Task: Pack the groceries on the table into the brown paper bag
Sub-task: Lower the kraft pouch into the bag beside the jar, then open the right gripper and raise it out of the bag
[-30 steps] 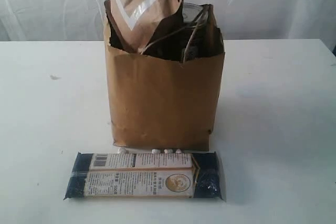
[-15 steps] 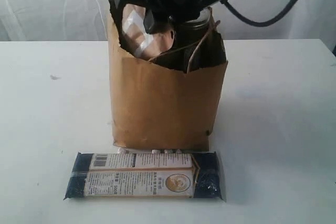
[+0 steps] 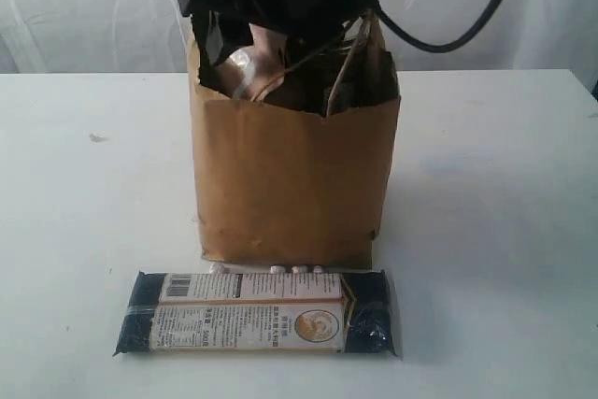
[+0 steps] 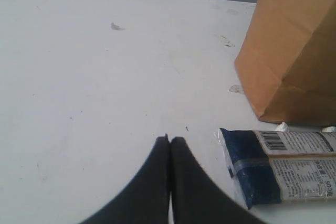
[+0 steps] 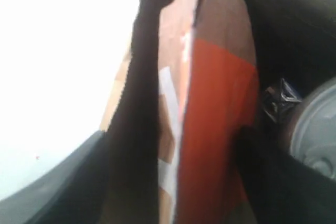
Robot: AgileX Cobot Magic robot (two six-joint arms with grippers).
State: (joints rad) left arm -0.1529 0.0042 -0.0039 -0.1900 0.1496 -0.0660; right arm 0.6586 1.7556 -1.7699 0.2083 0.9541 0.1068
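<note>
Upright brown paper bag [image 3: 290, 184], kraft with a ragged top and cord handles, at mid-bench [image 3: 486, 184], mouth up. The brown pouch with orange strip [image 5: 215, 108] stands on end inside it, long axis vertical, beside a silver can lid [image 5: 315, 129]. The right claw [image 3: 257, 39] sits in the bag mouth astride the pouch; it is opening, letting go of the pouch. The long dark-blue packet [image 3: 257, 313] lies flat just before the bag's base, long axis parallel to the near edge. The left claw [image 4: 169, 148], closed, hovers over bare bench near the packet's left end. Open bench flanks the bag on both sides.
</note>
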